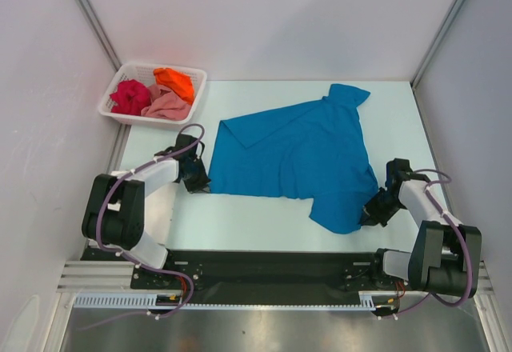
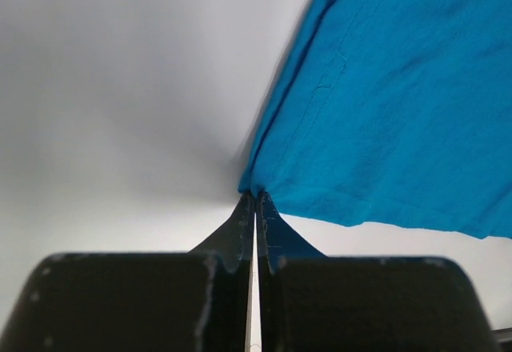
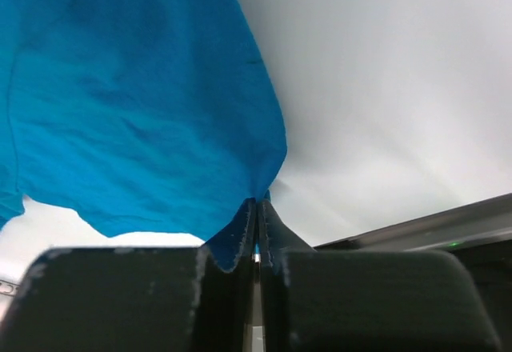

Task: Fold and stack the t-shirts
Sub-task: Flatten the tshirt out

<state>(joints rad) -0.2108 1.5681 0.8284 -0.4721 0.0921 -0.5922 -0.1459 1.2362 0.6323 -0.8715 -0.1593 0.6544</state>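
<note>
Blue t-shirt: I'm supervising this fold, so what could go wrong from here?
The left tool and right tool pinch the blue t-shirt only at thin edge corners with their tips, so either might slip free. The cloth lies rumpled with one flap doubled over, so folding now may come out crooked.

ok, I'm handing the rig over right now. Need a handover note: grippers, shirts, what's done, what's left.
Left gripper: shut on the blue t-shirt, pinching its near-left corner.
Right gripper: shut on the same shirt at its near-right edge.
The blue t-shirt lies mostly spread on the table, wrinkled and not folded.
Crimson t-shirt, orange t-shirt and pink t-shirt: bunched in the white basket, far left.
No white shirt is in view.
Done: nothing folded or stacked.
Left: fold the blue one, then the others, and stack.
</note>
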